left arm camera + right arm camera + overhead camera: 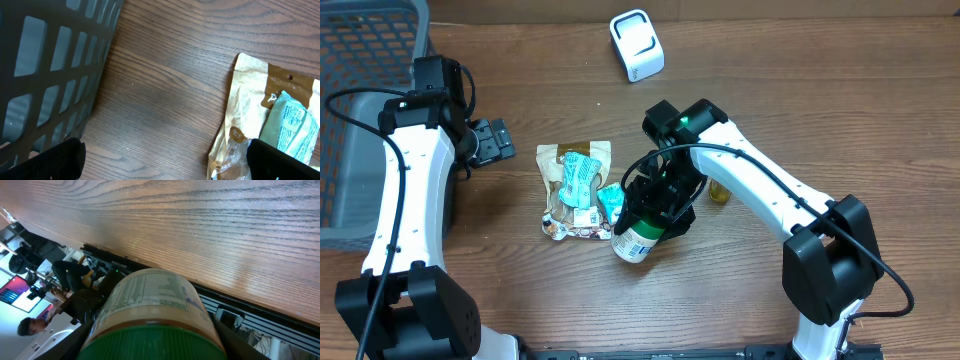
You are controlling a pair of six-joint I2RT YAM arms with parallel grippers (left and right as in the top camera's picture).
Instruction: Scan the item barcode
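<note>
Item 1: jar, white printed label, green lid; grasped by R hand, front-centre of worktop, just right of pouch; cannot tell if it rests on the wood or is lifted. R wrist view: jar fills lower centre, lid nearest cam, label print too small to read, dark fingers either side. Item 2: white scanner, back centre, well apart from jar. Item 3: tan pouch w/ teal packets on top, centre-left. Item 4: grey basket, far left. Item 5: small yellow object, partly hidden behind R arm. L hand released, fingers spread wide, grasping nothing, between basket and pouch.
</note>
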